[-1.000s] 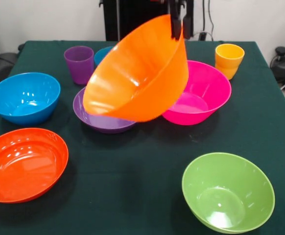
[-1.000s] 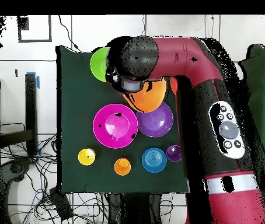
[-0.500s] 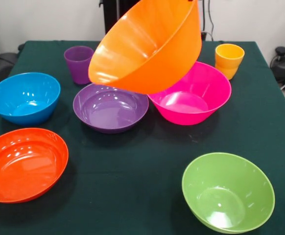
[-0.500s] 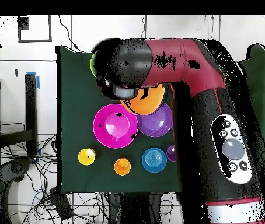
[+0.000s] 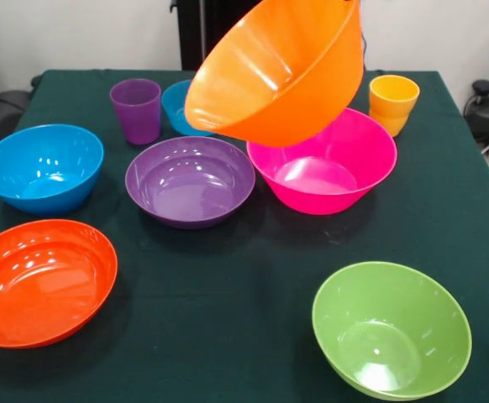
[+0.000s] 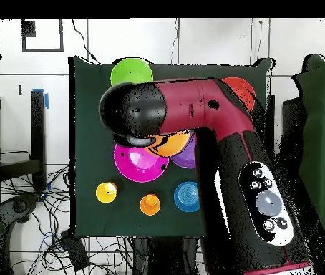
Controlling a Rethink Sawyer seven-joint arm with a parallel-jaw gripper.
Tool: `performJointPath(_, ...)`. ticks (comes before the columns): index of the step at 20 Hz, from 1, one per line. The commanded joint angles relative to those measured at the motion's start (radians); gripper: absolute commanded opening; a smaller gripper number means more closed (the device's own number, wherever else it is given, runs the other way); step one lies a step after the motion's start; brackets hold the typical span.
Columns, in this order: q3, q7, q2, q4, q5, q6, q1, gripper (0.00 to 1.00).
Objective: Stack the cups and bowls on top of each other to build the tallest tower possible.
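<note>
Above pink bowl (image 5: pixel 345 159): orange bowl (image 5: pixel 278 71) tilted, aloft | tool: hidden, grip unclear | no readable writing

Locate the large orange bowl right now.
In the front view, the large orange bowl hangs tilted in the air, above the pink bowl and right of the purple bowl.

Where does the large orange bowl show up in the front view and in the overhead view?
Front view: the large orange bowl hangs tilted at top centre, above the large pink bowl.
Overhead view: only a sliver of it shows at centre, under the arm.
Shared landmark: the large pink bowl, directly beside it in both.
</note>
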Motion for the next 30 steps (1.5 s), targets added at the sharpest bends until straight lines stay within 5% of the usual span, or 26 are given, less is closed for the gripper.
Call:
performJointPath(1, -0.036, 0.027, -0.019, 0.174, -0.025, -0.085, 0.019, 0.0)
performJointPath(30, -0.058, 0.039, -0.07, 0.408, -0.036, -0.337, 0.009, 0.0)
